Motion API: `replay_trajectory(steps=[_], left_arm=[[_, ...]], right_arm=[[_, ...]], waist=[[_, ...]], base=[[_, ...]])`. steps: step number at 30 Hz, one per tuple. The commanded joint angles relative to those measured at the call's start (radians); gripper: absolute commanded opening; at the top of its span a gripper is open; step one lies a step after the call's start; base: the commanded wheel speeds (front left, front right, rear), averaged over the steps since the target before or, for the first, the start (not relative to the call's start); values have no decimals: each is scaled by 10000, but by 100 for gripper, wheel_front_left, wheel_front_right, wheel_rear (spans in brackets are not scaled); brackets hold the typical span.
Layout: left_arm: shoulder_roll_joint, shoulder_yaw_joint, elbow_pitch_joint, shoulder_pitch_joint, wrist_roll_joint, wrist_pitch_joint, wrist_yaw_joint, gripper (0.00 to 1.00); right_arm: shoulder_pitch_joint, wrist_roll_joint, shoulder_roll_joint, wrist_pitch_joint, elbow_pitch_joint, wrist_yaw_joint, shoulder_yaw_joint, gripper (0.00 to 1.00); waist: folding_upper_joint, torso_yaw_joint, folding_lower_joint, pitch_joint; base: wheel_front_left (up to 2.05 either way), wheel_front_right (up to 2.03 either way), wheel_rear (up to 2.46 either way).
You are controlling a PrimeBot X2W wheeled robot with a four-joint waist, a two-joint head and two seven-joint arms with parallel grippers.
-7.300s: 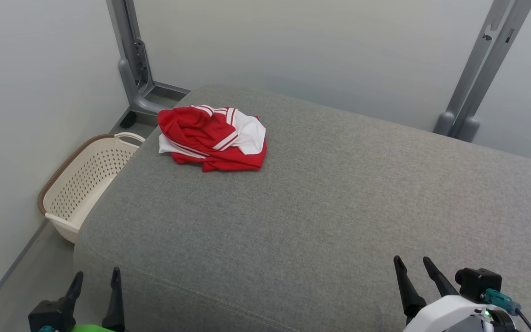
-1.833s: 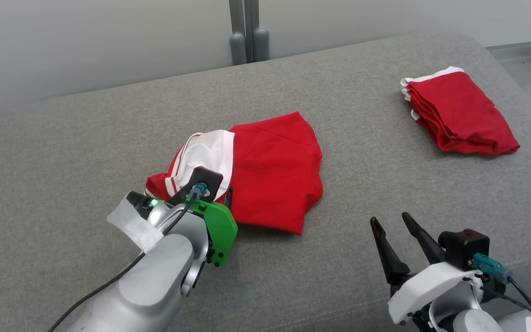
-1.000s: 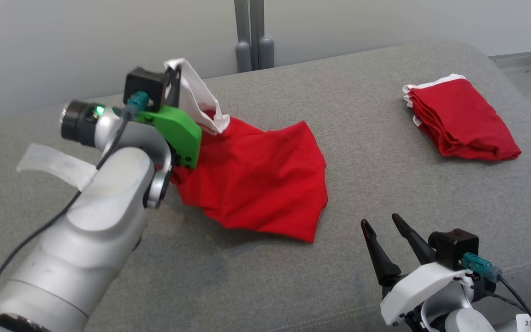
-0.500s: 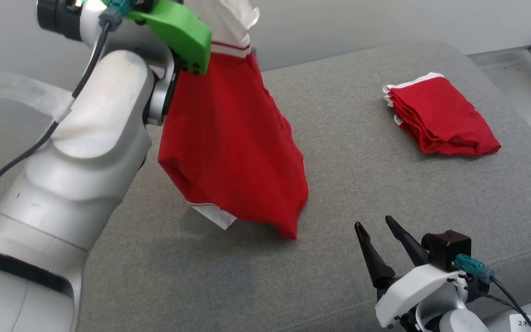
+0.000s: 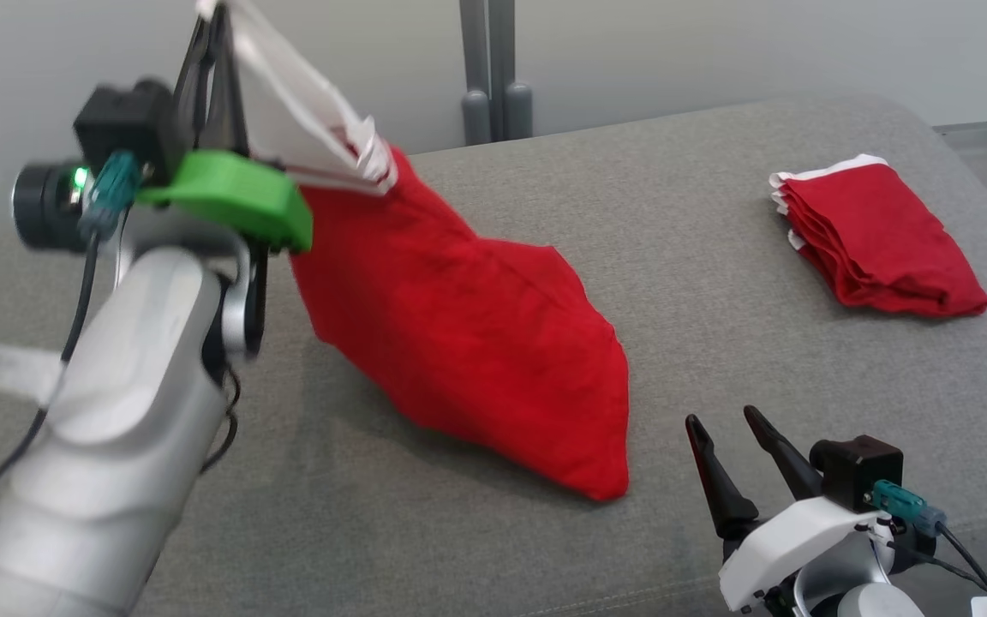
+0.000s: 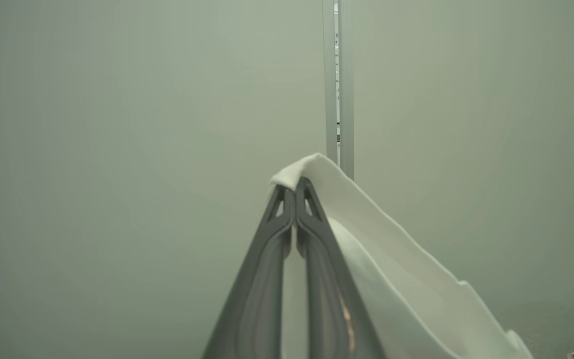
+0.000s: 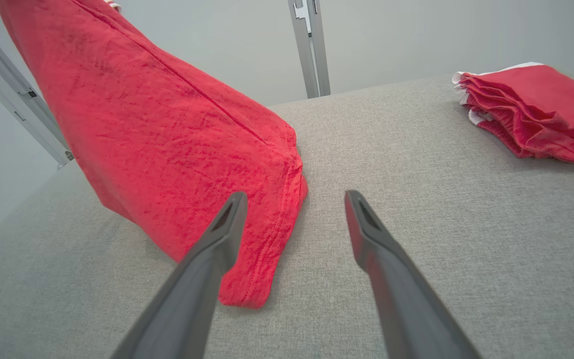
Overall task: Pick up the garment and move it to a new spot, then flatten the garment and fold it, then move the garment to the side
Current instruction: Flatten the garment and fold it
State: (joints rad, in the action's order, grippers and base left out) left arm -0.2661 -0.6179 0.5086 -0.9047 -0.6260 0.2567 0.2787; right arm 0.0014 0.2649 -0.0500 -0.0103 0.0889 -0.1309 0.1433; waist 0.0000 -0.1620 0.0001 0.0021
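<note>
Holding the garment by its white edge in the left claw, high above the grey cushion. Seen along the fingers from the wrist: pressed tight together on a fold of that white cloth, right at the tips of the left claw. Sleeve or waistband in the grip: impossible to tell.

Drapes down and away from the grip as one red sheet, sloping toward the right claw. Rests its lowest corner on the cushion just ahead of that claw, on the side nearer the other arm. Standing wide and empty there, low over the cushion, touching nothing. From its own wrist: stitched hem just beyond one fingertip of the right claw, bare cushion ahead of the other.

Judging by the drape: soft, light and limp, with no stiffness to push against. Likely to bunch and twist rather than slide flat, and to slip out if pinched through too thin a layer. For flattening, best to take a second hold with the free claw on the low red corner nearest it, at the stitched hem, then draw both claws apart.

Well beyond the right claw, off to its outer side: a folded red stack, better left alone.
</note>
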Motion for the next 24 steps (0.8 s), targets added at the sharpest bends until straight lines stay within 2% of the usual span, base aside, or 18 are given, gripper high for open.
replay_trajectory(steps=[1,6,11,16,24], left_arm=[[-254,149,-310,727,-69,50,174,0],[-1124,794,-2084,3762,-330,99,1094,0],[-1665,1062,-3200,6184,-568,91,1669,0],[-1626,1088,-3329,7376,-883,69,1933,0],[-1363,1237,-2378,8033,-1133,69,1991,0]], right_arm=[[137,-59,-8,29,-54,5,-31,100],[295,-135,-14,131,-205,5,-220,100],[325,-169,-10,235,-307,5,-198,100],[314,-145,-11,282,-335,5,-172,100],[275,-181,-13,322,-310,5,-86,100]], waist=[[0,399,-1,-40],[0,965,-1,-80],[0,1399,-1,-116],[0,1648,-1,-166],[0,1611,-1,-125]], base=[[0,0,0],[0,0,0],[0,0,0],[0,0,0],[0,0,0]])
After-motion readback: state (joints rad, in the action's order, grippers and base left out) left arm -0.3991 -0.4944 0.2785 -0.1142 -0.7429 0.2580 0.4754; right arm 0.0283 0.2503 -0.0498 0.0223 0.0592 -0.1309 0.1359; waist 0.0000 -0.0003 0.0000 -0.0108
